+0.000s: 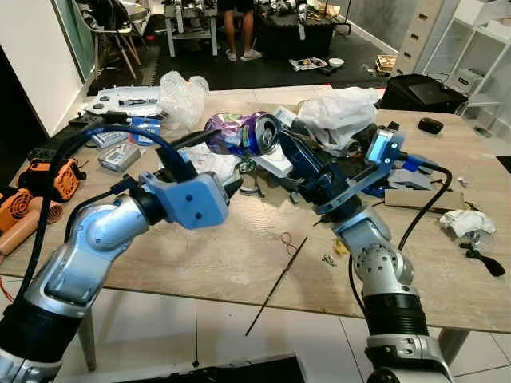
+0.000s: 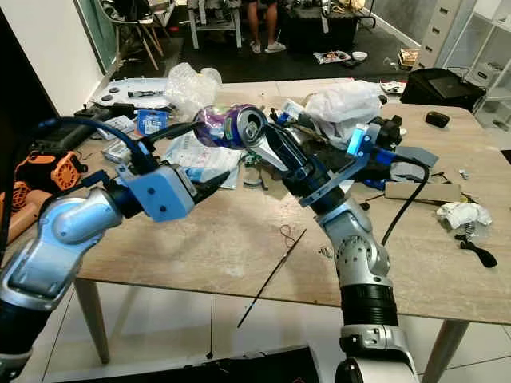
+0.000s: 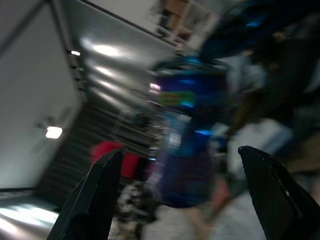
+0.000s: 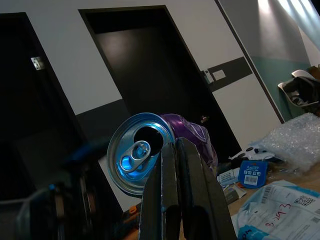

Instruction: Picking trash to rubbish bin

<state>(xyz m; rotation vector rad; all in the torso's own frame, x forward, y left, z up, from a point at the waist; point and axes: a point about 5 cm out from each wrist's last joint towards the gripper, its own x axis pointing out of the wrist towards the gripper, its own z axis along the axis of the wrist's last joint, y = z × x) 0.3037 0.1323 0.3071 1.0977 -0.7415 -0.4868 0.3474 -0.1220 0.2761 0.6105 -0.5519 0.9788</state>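
Silver forearms fill the foreground above a wooden table [image 1: 215, 263] strewn with clutter. Lifted over the middle of the table, the right gripper [image 1: 275, 148] pinches the rim of a crushed blue-and-purple drink can [image 1: 243, 132]; in the right wrist view its two black fingers [image 4: 182, 195] lie pressed together across the can's edge, with the silver top and pull tab facing the camera. No brand name on the can can be read; the left wrist view shows only a blurred green patch on its blue side. Facing the can from the robot's left, the left gripper [image 1: 227, 182] hovers near it without touching, and in its own wrist view the fingers [image 3: 95, 200] stand spread wide with the can between and beyond them.

On the table under the can lies a white mailer bag [image 2: 204, 159] with a printed label and large red handwriting, and beside it a blue packet [image 2: 150, 121] bearing a barcode. Bubble wrap [image 1: 182, 96] sits at the far left, a white plastic bag [image 1: 339, 112] behind the right arm, crumpled white paper [image 1: 463, 223] towards the right edge. A thin black stick [image 1: 275, 287] and a rubber band [image 1: 289, 242] lie near the front edge. A person's legs [image 1: 238, 32] stand in the background.
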